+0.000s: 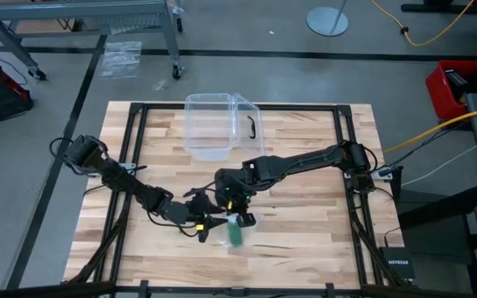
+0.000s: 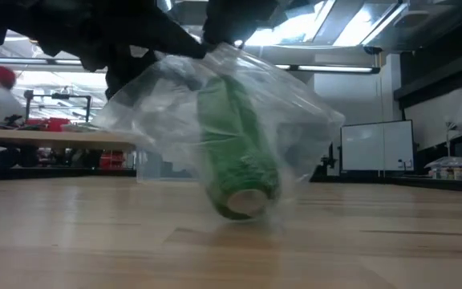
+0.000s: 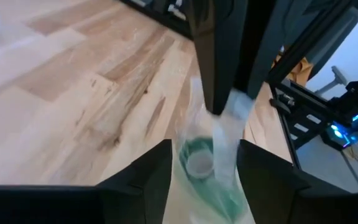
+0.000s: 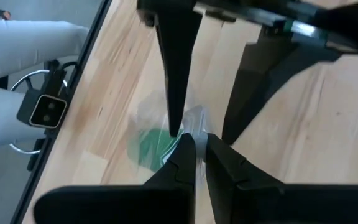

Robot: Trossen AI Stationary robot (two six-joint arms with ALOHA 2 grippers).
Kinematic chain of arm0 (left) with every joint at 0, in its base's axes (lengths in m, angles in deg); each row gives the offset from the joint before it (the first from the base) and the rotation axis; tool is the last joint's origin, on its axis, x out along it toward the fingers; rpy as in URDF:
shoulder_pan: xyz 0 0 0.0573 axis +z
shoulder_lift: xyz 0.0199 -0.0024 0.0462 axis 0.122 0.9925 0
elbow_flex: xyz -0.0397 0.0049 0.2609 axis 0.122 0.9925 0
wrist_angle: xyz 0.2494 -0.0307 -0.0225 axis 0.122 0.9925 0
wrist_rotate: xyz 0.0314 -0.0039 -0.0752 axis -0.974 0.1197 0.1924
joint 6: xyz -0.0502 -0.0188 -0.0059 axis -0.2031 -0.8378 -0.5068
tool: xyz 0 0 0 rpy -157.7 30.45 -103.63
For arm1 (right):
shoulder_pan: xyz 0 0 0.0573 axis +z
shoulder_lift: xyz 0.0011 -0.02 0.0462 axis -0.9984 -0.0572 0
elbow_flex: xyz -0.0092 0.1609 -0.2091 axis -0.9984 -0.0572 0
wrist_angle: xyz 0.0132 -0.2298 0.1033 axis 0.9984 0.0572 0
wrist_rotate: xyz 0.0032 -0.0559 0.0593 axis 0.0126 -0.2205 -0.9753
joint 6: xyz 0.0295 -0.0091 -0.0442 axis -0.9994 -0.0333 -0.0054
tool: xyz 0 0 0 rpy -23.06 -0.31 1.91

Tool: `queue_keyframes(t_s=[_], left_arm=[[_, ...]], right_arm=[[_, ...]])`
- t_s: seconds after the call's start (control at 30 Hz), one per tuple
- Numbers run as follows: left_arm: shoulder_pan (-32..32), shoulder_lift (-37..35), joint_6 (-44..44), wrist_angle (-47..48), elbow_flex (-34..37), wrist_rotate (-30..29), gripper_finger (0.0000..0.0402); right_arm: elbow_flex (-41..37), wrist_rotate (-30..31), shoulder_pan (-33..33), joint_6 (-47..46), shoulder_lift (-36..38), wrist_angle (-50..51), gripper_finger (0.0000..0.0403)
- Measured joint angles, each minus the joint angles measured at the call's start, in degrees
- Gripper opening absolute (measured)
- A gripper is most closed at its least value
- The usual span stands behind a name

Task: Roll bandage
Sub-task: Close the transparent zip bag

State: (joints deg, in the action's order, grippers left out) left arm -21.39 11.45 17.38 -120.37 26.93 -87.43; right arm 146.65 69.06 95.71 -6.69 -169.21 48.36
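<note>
The bandage (image 2: 235,164), already a stubby green roll, sits inside a clear plastic bag (image 2: 295,120) near the front of the wooden table (image 1: 305,207). In the low view the roll hangs tilted: its pale core end points down and toward that camera, just at the table surface, and its other end rises toward the grippers. The long axis therefore runs steeply from the bag's pinched top to the table.

The bag's upper edge is gathered above the roll. The right gripper (image 4: 194,146) is directly over it, fingers together and clamped on that upper film, as its own wrist view shows; the roll lies below and just beyond its fingertips. The grip is on the plastic only, not on the green cloth.

The left gripper (image 3: 204,155) stands just beside the bag on the side away from the right arm. Its fingers are apart, and in its wrist view the roll's round end appears between and just ahead of them, with bag film over it. No contact with the roll can be confirmed.

Assessment: both grippers are near, but the left one faces the roll end-on, its axis pointing roughly into the open gap. Any grasp of the roll from there would likely take it through the film. The bag, hanging by one pinch, looks free to swing.
</note>
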Motion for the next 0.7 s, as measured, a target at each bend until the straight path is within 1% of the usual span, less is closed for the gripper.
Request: queue_keyframes(t_s=[0.17, 0.27, 0.33, 0.47, 0.5, 0.7], left_arm=[[0.87, 0.00, 4.44, -2.21, 0.00, 0.01, 0.0159], [1.39, 0.00, 4.96, -1.47, 0.00, 0.01, 0.0138], [1.46, 0.00, 4.96, -1.35, 0.00, 0.01, 0.0111], [1.46, 0.00, 6.10, -1.53, 0.00, 0.01, 0.0027], [1.46, 0.00, 5.71, -1.56, 0.00, 0.01, 0.0014], [0.97, 0.00, 4.81, -3.01, 0.00, -1.95, 0.0002]], right_arm=[[0.02, -0.18, 0.00, -0.02, 0.00, -3.58, 0.0018], [0.04, -0.46, 0.00, -0.04, 0.00, -3.82, 0.0018], [0.04, -0.46, 0.00, -0.04, 0.00, -3.27, 0.0018], [0.04, -0.47, -0.02, -0.07, 0.00, -1.81, 0.0018], [0.04, -0.48, -0.02, -0.07, 0.00, -1.61, 0.0018], [0.09, -0.04, -0.04, -0.07, 0.00, -0.42, 0.0018]])
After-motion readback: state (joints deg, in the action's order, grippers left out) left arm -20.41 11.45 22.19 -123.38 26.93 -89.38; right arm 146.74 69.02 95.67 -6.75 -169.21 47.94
